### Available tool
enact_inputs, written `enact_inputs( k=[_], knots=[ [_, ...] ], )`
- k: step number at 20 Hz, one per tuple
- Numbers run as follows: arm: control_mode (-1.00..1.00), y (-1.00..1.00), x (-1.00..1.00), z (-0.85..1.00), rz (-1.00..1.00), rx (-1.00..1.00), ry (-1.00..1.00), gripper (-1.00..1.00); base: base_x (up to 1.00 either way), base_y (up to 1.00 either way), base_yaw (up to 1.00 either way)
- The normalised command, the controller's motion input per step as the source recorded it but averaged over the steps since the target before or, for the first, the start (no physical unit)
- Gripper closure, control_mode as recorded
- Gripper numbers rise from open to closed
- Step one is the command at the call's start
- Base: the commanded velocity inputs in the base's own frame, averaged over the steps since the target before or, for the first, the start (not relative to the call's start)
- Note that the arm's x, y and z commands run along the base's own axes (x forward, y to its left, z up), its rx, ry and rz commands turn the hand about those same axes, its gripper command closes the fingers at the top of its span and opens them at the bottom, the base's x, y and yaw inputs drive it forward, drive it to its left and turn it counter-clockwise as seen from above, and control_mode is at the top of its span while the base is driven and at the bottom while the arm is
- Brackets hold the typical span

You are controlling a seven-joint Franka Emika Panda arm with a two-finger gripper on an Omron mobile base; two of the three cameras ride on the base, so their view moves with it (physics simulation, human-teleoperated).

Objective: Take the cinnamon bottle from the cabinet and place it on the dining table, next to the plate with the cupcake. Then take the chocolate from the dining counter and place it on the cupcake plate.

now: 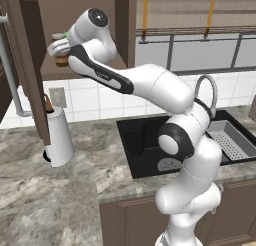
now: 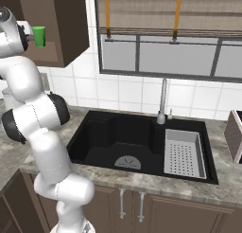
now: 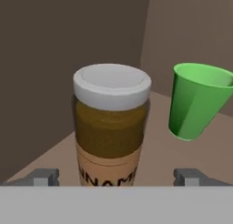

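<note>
The cinnamon bottle (image 3: 111, 123), a brown jar with a pale grey lid and a tan label band, stands on the shelf of the dark brown cabinet (image 3: 54, 45). My gripper (image 3: 117, 176) is open, one dark fingertip on either side of the jar's base with a gap to each. In the left base view the hand (image 1: 57, 47) reaches into the open cabinet (image 1: 85, 10), and a bit of the jar (image 1: 61, 62) shows beneath it. The plate, chocolate and dining table are out of view.
A bright green cup (image 3: 195, 100) stands right of the jar on the same shelf, also the green cup (image 2: 39, 36). The open cabinet door (image 1: 27, 65) hangs left of the arm. Below are the grey worktop (image 1: 45, 190), black sink (image 2: 118, 139), faucet (image 2: 163, 102) and a white paper towel roll (image 1: 59, 135).
</note>
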Motion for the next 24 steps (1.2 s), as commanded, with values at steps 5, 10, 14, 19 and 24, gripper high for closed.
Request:
enact_inputs(
  k=[5,10,14,19,24],
  knots=[
    [-1.00,0.19,0.15,0.00,0.00,0.00,0.00,-1.00,0.00,0.00,0.00],
    [-1.00,0.10,0.15,-0.01,0.00,0.00,0.00,-1.00,0.00,0.00,0.00],
    [-1.00,0.05,0.13,-0.01,0.00,0.00,0.00,-1.00,0.00,0.00,0.00],
    [-1.00,0.04,0.06,0.00,0.00,0.00,0.00,1.00,0.00,0.00,0.00],
    [-1.00,0.00,0.00,0.00,0.00,0.00,0.00,1.00,0.00,0.00,0.00]
  ],
)
